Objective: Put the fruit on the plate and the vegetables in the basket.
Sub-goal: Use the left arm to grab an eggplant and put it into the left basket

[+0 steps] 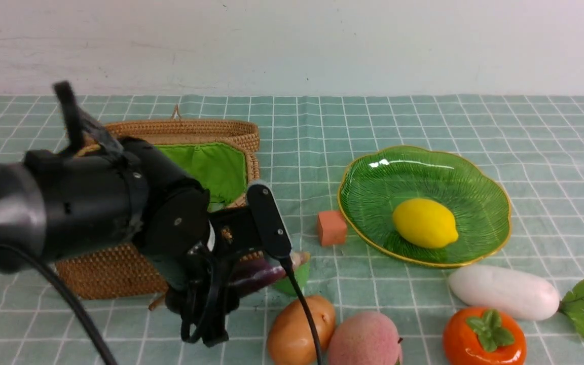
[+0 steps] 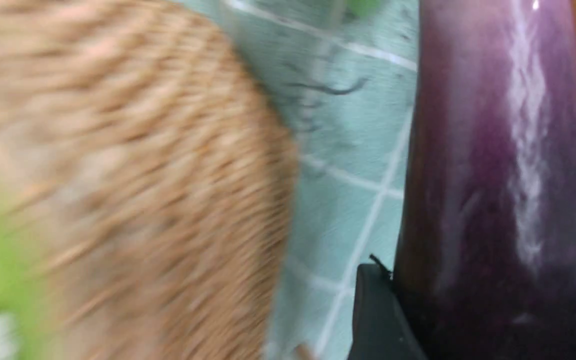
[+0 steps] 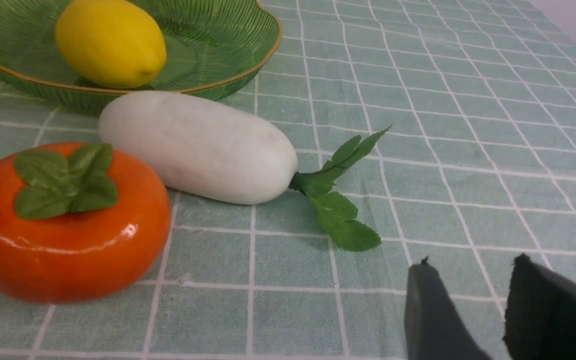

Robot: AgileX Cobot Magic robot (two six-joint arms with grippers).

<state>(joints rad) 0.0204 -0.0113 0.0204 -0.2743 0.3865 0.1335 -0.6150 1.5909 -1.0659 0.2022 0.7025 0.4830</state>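
My left gripper [image 1: 221, 291] [image 2: 488, 320] is shut on the dark purple eggplant [image 1: 261, 276] [image 2: 493, 175], low beside the front right corner of the wicker basket [image 1: 109, 274] [image 2: 143, 175]. The yellow lemon [image 1: 425, 223] [image 3: 110, 42] lies in the green glass plate [image 1: 373, 172] [image 3: 248, 60]. On the cloth near me are the potato [image 1: 299, 329], peach [image 1: 364, 339], persimmon [image 1: 484, 337] [image 3: 65, 225] and white radish [image 1: 504, 291] [image 3: 198, 147]. My right gripper [image 3: 473, 285] is open and holds nothing, over bare cloth a short way from the radish's leaves; the front view does not show it.
An orange foam cube [image 1: 331, 228] sits just left of the plate. A green foam piece [image 1: 294, 281] lies under the eggplant's tip. The left arm's black body [image 1: 94, 203] hides much of the basket, whose green lining [image 1: 211, 167] shows behind it. A pale wall [image 1: 292, 45] bounds the far side.
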